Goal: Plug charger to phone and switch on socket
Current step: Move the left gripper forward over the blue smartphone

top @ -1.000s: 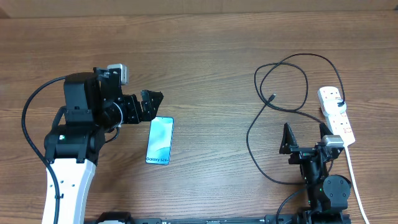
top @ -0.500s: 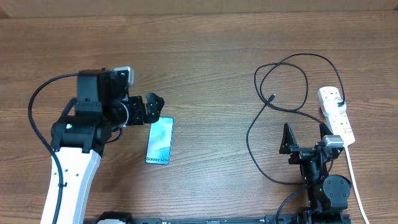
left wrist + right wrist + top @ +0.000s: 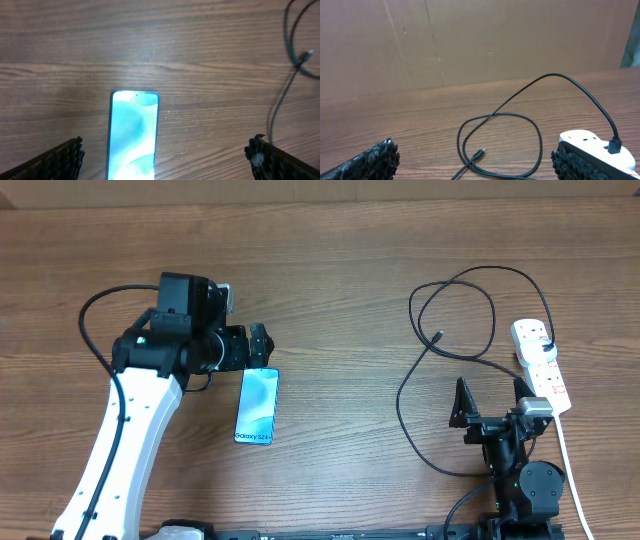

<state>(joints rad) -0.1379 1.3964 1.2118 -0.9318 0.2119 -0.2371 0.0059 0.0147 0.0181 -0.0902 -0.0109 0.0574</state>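
Note:
The phone (image 3: 257, 407) lies flat on the wooden table, light blue screen up; it also shows in the left wrist view (image 3: 133, 135). My left gripper (image 3: 259, 346) is open and empty, hovering high above the phone's far end (image 3: 165, 157). The charger cable (image 3: 452, 310) lies looped at the right, its connector tip (image 3: 439, 337) free on the table, also seen in the right wrist view (image 3: 480, 153). The white socket strip (image 3: 541, 364) lies at the far right with the charger's plug in it (image 3: 600, 147). My right gripper (image 3: 490, 402) is open and empty, near the socket strip.
A thick white cord (image 3: 566, 460) runs from the socket toward the front edge. A cardboard wall (image 3: 470, 40) stands behind the table's far edge.
My left arm has moved slightly right and down, turning its gripper above the phone's far end. The right arm, cable and phone have not moved.

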